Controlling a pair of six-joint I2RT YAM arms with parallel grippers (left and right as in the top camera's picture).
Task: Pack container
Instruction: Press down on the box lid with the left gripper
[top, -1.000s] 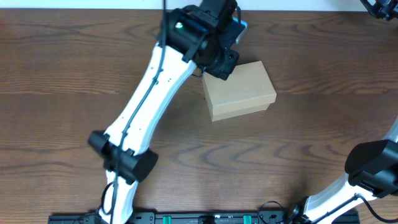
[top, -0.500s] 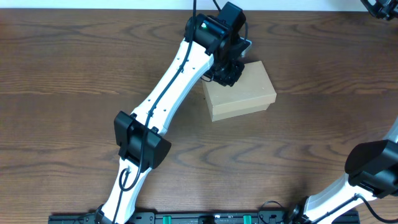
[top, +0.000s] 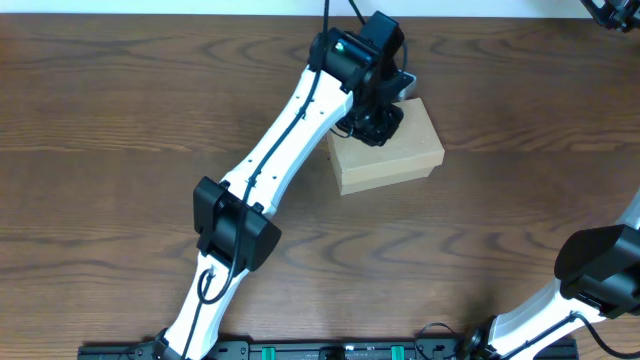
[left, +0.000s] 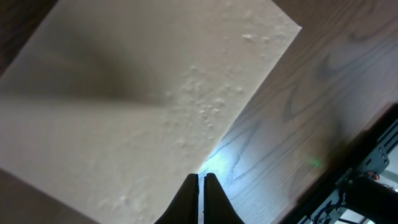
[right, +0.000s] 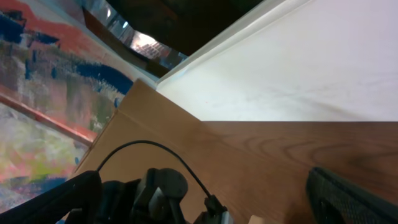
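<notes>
The container (top: 400, 152) is a tan cardboard box with its lid down, lying on the wooden table right of centre. My left gripper (top: 381, 118) is over the box's back left part. In the left wrist view its fingers (left: 201, 179) are shut and empty, with the tips at the edge of the box's flat top (left: 137, 93); I cannot tell if they touch it. My right gripper (right: 202, 177) is open and empty, raised at the far right back (top: 605, 12), far from the box.
The right arm's base link (top: 600, 265) stands at the table's right front. The right wrist view shows the left arm's wrist (right: 161, 196) and a white wall (right: 311, 74) behind the table.
My left gripper has moved right and toward the front, from behind the box's back left corner to over its lid. The box and right arm have not moved.
</notes>
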